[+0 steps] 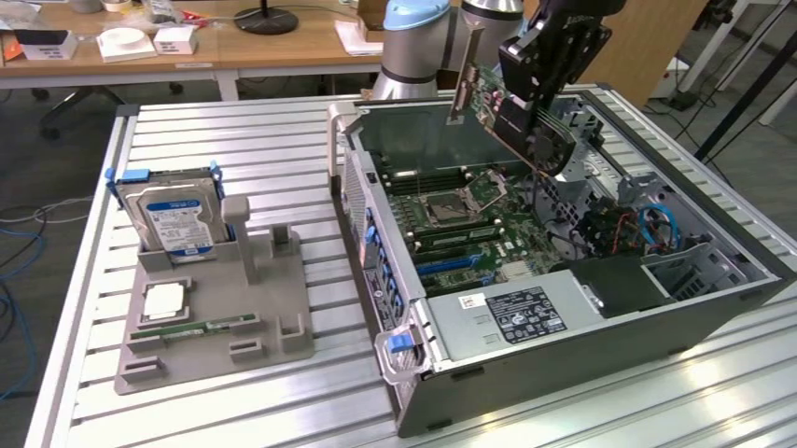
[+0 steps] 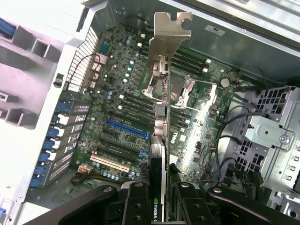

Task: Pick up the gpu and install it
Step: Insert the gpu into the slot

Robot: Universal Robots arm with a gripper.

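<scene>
So the end effector (image 1: 550, 114) has the gpu (image 1: 494, 101) clamped between its fingers (image 2: 136, 204). They're closed only partway, pinching the card from both faces, and the grip looks solid. The card is up in the air over the open computer case (image 1: 598, 355), standing on edge and tilted. Its silver end bracket (image 2: 169, 37) is at the end away from the grip, toward the exterior view's left. You can see the black cooler on the face nearest the fingers.

From the wrist view, the card hangs right over the motherboard (image 1: 464, 217). The CPU socket (image 2: 181, 89) sits behind the bracket, and a blue expansion slot (image 2: 125, 127) is off to one side of the card's edge. It isn't seated in anything.

The case lies on its side on the slatted metal table (image 1: 224, 131) with the panel off. Over on the exterior view's left, well apart from the case, there's a grey parts holder (image 1: 282, 308). A hard drive (image 1: 174, 220) with a blue-white label stands upright in it. A processor chip (image 1: 163, 303) lies flat nearby, and a memory stick (image 1: 200, 327) sits in its groove just beside the chip.
</scene>
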